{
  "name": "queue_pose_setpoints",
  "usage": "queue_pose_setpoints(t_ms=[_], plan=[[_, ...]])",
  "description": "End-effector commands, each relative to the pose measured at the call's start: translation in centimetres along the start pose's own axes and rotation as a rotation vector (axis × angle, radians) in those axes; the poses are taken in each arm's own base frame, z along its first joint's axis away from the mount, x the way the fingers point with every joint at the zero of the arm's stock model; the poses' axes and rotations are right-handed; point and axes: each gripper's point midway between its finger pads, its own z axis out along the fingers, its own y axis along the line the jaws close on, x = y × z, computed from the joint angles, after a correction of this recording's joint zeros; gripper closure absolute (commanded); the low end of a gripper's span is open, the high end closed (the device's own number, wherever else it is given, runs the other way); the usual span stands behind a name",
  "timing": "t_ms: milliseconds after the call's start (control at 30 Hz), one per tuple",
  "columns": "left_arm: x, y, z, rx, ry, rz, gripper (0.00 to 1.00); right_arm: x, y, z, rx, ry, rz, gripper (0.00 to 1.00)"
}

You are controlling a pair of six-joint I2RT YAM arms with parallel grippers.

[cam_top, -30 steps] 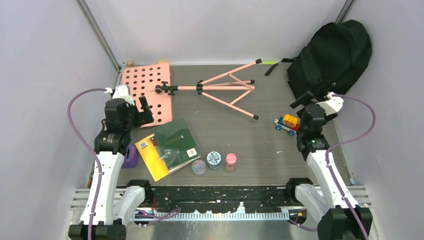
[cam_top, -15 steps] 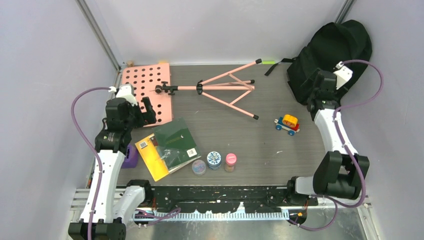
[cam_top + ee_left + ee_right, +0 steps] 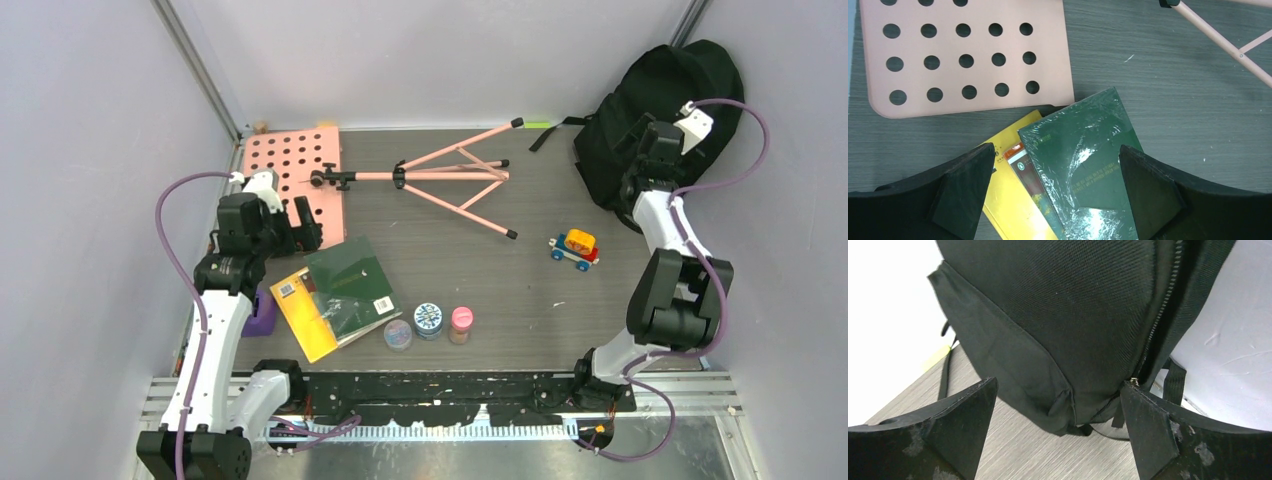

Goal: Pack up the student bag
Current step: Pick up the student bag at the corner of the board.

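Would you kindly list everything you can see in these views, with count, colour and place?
student bag: 1, black, far right corner
music stand: 1, pink, lying flat, far side
yellow book: 1, yellow, near left
green book: 1, dark green, on the yellow book
small jars: 3, pale, blue and pink lids, near centre
toy vehicle: 1, yellow-blue-red, right of centre
purple object: 1, purple, near left edge
left fingers: 2, black, open above the books
right fingers: 2, black, open facing the student bag
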Motion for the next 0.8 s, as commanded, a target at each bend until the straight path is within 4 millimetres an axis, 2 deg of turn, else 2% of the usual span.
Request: queue_pose_setpoints(t_ms=[0, 133, 267, 333, 567, 767], plan=[[-0.9, -1.4, -0.6, 0.067, -0.018, 0.013, 0.02, -2.6, -0.5, 1.6, 0.069, -0.08, -0.015, 0.0], [-0.6, -1.4, -0.4, 0.07, 0.001, 0.012, 0.02, -1.3, -2.4, 2.7, 0.166, -0.077, -0.065, 0.0], [-0.5, -1.8, -0.2, 0.093, 0.015, 0.011, 0.02, -0.2, -3.0, 4.3, 0.206, -0.051, -0.138, 0.02], [-0.4, -1.8, -0.1, 0.092, 0.02, 0.013, 0.02, -0.5, -3.5, 4.3, 0.24, -0.062, -0.138, 0.03], [-0.1, -1.7, 0.2, 0.089, 0.043, 0.012, 0.02, -3.0, -5.4, 2.3, 0.316, -0.175, -0.125, 0.03], [0.1, -1.7, 0.3, 0.092, 0.053, 0.011, 0.02, -3.7, -7.0, 3.0, 0.342, -0.165, -0.141, 0.03]])
